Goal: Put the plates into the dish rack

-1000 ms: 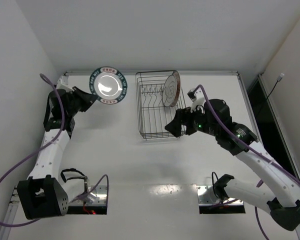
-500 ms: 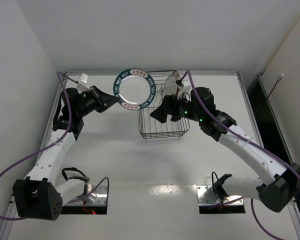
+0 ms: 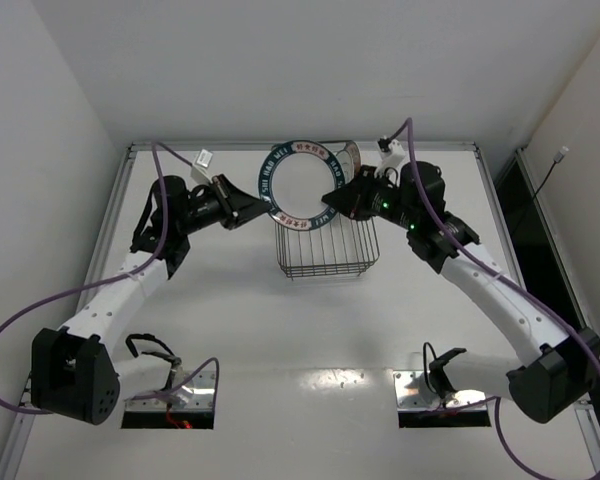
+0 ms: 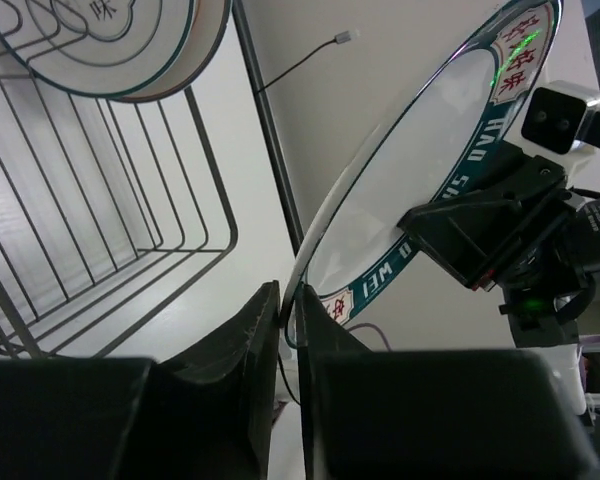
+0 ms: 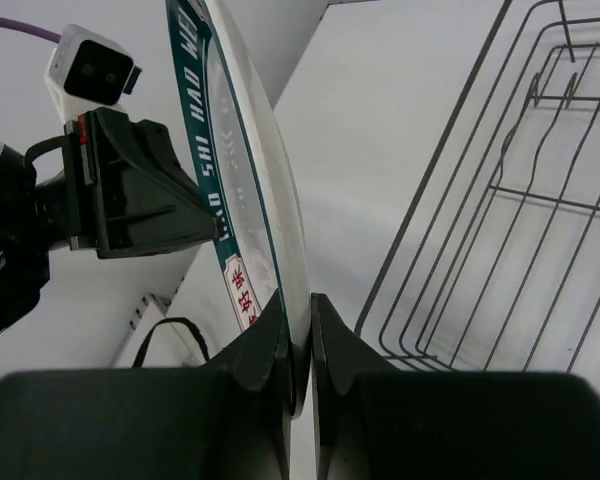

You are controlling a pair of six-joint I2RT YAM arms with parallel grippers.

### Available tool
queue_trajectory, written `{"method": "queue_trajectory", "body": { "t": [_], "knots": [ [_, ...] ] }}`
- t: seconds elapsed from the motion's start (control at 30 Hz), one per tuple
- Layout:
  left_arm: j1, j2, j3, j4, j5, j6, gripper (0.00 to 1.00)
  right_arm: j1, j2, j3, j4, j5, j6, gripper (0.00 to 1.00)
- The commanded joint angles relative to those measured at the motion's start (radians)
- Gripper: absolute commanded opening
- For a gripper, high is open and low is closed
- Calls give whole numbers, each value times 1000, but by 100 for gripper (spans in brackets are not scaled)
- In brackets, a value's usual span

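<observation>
aloft, blue-rimmed plate (image 3: 298, 183), jaws clamping opposite edges, above dish rack (image 3: 325, 255)

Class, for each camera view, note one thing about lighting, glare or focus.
Top external view: a glare patch on the table near the arm bases. Left wrist view: the left fingers are dark and soft; green light glints on the blue-rimmed plate. Right wrist view: the right fingers are black, without detail.

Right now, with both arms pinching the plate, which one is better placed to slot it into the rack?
Probably right: seen from above, the right fingers pinch the plate rim over the rack, while the left fingers hold the edge outside it.
</observation>
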Motion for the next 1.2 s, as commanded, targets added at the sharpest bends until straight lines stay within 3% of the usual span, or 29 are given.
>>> {"method": "queue_trajectory", "body": {
  "t": [0.0,0.03,0.07,0.13,0.17,0.23,0.27,0.43,0.57,0.7,1.17],
  "knots": [
    [10,-3,33,14,35,37,9,-22,-20,36,-2,57,-9,0],
    [21,-3,61,-23,25,101,14,-22,-20,51,-39,122,-20,0],
    [21,6,73,-93,25,131,37,-34,-29,73,-83,165,-31,0],
    [57,16,118,-240,-15,239,66,-45,-29,136,-209,301,-74,0],
    [67,26,139,-297,-62,279,87,-45,-29,171,-266,342,-101,0],
    [91,46,214,-487,-124,405,95,-56,-10,218,-332,464,-129,0],
    [104,65,271,-604,-208,474,97,-56,22,272,-388,541,-158,0],
    [113,54,369,-781,-480,579,98,-44,165,409,-450,703,-241,0],
    [113,-7,389,-830,-780,636,99,-25,296,504,-469,779,-273,0],
    [113,-69,379,-839,-964,695,99,20,440,620,-501,874,-331,0],
    [113,-150,113,-646,-1106,777,99,70,724,740,-483,959,-371,0]
  ]
}}
